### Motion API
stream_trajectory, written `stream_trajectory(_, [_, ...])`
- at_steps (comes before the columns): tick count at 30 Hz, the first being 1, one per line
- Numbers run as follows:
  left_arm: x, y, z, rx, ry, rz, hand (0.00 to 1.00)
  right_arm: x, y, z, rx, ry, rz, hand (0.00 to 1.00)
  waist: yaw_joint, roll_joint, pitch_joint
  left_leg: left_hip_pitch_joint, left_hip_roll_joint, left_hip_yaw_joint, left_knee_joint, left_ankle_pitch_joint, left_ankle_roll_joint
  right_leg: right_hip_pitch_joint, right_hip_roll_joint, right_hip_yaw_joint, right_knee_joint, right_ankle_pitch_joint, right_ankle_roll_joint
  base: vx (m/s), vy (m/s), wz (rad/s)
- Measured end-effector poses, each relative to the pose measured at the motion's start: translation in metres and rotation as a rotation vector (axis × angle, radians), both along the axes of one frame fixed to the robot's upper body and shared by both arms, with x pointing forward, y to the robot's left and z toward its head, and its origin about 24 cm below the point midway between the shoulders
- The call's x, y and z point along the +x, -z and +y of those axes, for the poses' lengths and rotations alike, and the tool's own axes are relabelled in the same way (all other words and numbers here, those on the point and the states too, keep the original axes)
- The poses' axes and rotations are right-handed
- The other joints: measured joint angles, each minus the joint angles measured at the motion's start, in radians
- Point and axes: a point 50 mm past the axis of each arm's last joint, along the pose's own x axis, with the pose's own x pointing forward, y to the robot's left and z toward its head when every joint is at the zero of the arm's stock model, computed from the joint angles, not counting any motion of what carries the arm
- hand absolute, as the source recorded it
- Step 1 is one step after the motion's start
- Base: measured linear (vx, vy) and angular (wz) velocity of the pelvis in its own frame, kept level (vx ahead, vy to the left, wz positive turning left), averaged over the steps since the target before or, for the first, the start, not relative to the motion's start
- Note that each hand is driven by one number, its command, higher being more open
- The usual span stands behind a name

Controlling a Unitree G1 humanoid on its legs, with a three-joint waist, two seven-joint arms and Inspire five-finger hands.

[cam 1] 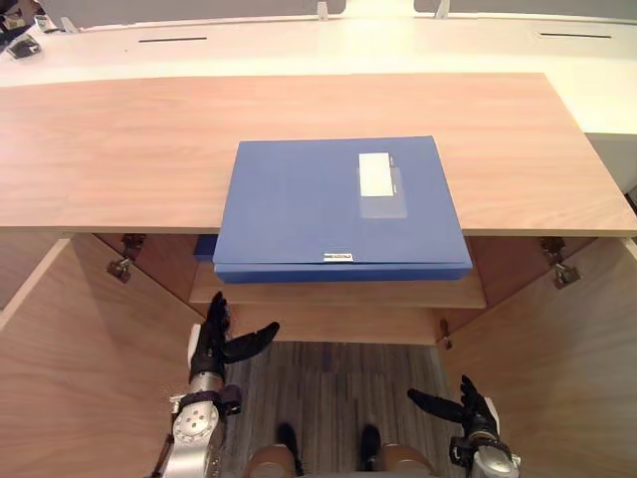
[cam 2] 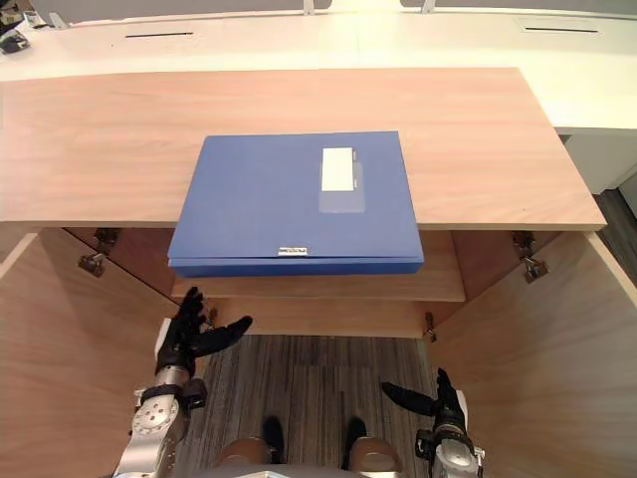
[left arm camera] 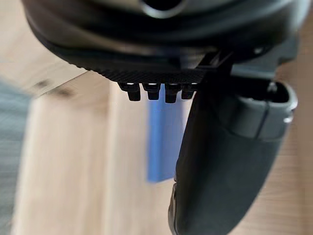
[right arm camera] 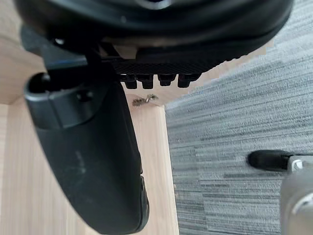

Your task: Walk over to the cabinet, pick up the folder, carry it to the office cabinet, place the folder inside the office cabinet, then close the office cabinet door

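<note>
The folder (cam 1: pixel 338 204) overhangs the worktop (cam 1: pixel 109 149) edge. The left hand (cam 1: pixel 211 344) and the right hand (cam 1: pixel 468 406) are open and empty; they should grip its overhanging sides evenly.

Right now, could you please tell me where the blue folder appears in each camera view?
Left eye view: blue folder central on the cabinet top, overhanging its front edge.
Right eye view: blue folder slightly left of centre.
Left wrist view: a blue strip of it past the left robot hand.
Right wrist view: door hinge and carpet past the right robot hand.
Shared landmark: the cabinet's pale wood.
</note>
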Motion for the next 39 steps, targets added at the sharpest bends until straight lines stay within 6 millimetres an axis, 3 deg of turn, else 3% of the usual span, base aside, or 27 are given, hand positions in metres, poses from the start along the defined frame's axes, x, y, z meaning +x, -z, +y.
stream_trajectory(10, [-0.022, -0.056, -0.003, 0.124, 0.020, -0.225, 1.00, 0.000, -0.001, 0.000, -0.034, -0.048, 0.005, 1.00, 0.005, 0.009, -0.027, 0.046, -0.017, -0.035, -0.062, 0.037, 0.005, 0.038, -0.004, -0.028, -0.011, 0.002, 0.005, -0.04, 0.001, 0.10])
stream_trajectory(17, [-0.021, -0.111, -0.015, 0.345, 0.206, -0.466, 1.00, -0.003, 0.002, 0.002, -0.051, -0.122, 0.042, 1.00, 0.001, 0.015, -0.066, 0.056, -0.020, -0.045, -0.061, 0.037, 0.004, 0.060, -0.004, -0.033, -0.027, 0.008, 0.011, -0.03, -0.001, 0.03])
stream_trajectory(26, [-0.014, -0.122, -0.030, 0.559, 0.397, -0.520, 1.00, -0.008, 0.007, 0.004, -0.066, -0.178, 0.084, 1.00, -0.002, 0.013, -0.086, 0.088, -0.016, -0.032, -0.063, 0.036, 0.002, 0.087, 0.002, -0.016, -0.034, 0.011, 0.008, -0.01, -0.007, -0.04])
stream_trajectory(28, [-0.010, -0.124, -0.036, 0.642, 0.463, -0.535, 1.00, -0.009, 0.007, 0.006, -0.066, -0.192, 0.090, 1.00, -0.006, 0.012, -0.087, 0.094, -0.015, -0.024, -0.069, 0.036, 0.002, 0.087, 0.004, -0.007, -0.034, 0.012, 0.008, -0.01, -0.004, -0.17])
stream_trajectory(29, [-0.005, -0.125, -0.047, 0.840, 0.547, -0.562, 1.00, -0.016, 0.009, 0.006, -0.064, -0.191, 0.107, 1.00, -0.019, 0.009, -0.092, 0.103, -0.015, -0.011, -0.083, 0.037, 0.002, 0.084, 0.005, 0.007, -0.037, 0.013, 0.009, 0.03, -0.002, -0.20])
stream_trajectory(33, [0.003, -0.123, -0.054, 0.958, 0.573, -0.572, 1.00, -0.020, 0.010, 0.006, -0.061, -0.187, 0.117, 1.00, -0.029, 0.004, -0.095, 0.111, -0.014, 0.008, -0.100, 0.037, 0.003, 0.075, 0.009, 0.023, -0.042, 0.017, 0.007, 0.04, 0.000, -0.16])
stream_trajectory(34, [0.005, -0.122, -0.054, 0.960, 0.572, -0.572, 0.00, -0.021, 0.010, 0.006, -0.061, -0.187, 0.120, 1.00, -0.029, 0.004, -0.096, 0.113, -0.014, 0.010, -0.102, 0.037, 0.003, 0.076, 0.009, 0.024, -0.042, 0.017, 0.007, 0.04, 0.002, -0.09])
stream_trajectory(39, [0.019, -0.112, -0.051, 1.082, 0.494, -0.525, 0.00, -0.023, 0.012, 0.009, -0.047, -0.189, 0.123, 1.00, -0.040, 0.002, -0.112, 0.132, -0.021, 0.027, -0.131, 0.041, 0.006, 0.074, 0.009, 0.040, -0.054, 0.020, 0.011, 0.01, 0.010, -0.10])
